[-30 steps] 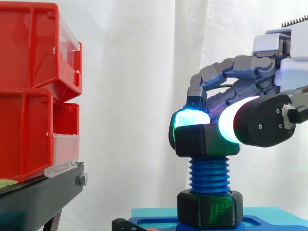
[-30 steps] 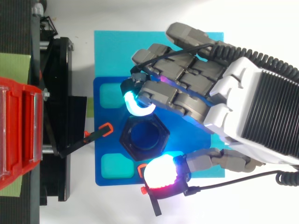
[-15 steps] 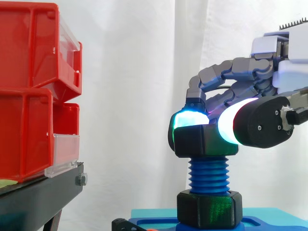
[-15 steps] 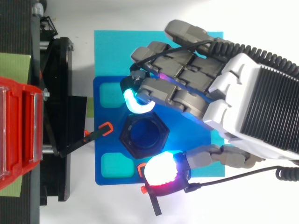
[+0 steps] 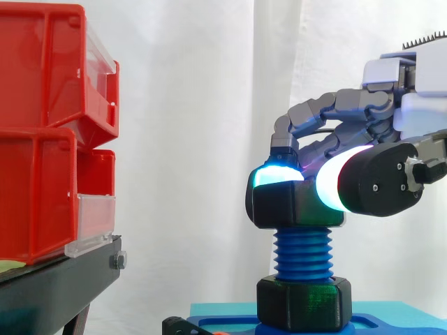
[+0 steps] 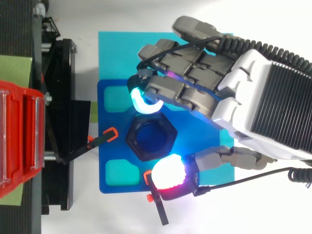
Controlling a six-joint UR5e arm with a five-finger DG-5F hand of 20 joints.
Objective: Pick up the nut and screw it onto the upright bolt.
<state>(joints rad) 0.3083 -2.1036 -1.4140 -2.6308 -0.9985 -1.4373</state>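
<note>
From the side, the hand [image 5: 380,185] pinches the black nut [image 5: 299,208], which sits on top of the upright blue bolt [image 5: 304,255]. From above, its pads [image 6: 141,103] press opposite sides of the hexagon. The nut is probably light, rigid, smooth plastic, best gripped on its flats.

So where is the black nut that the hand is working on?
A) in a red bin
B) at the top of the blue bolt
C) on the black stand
B: the nut sits atop the threaded bolt, with the hand's fingertips pinching its sides.
</note>
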